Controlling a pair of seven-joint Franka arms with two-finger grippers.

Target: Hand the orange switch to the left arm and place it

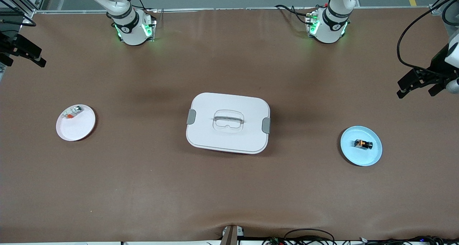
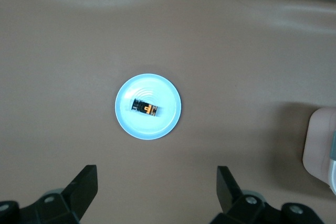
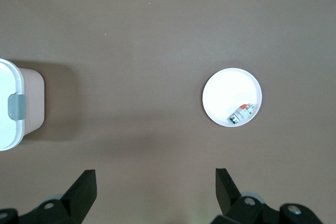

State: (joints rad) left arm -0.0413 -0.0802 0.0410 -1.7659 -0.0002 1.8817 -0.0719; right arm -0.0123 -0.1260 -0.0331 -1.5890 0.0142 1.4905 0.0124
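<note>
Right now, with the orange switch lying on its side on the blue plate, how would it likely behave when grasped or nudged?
The orange switch looks like a small rigid rectangular block lying on its side, so a nudge would probably slide it. It is tiny against the blue plate, so likely light and easy to knock aside. The plate's raised rim would probably keep it from sliding off.

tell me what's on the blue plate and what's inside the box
The blue plate holds only the orange switch, lying on its side. The box has its lid on with both side latches in place, so its inside is hidden.
</note>
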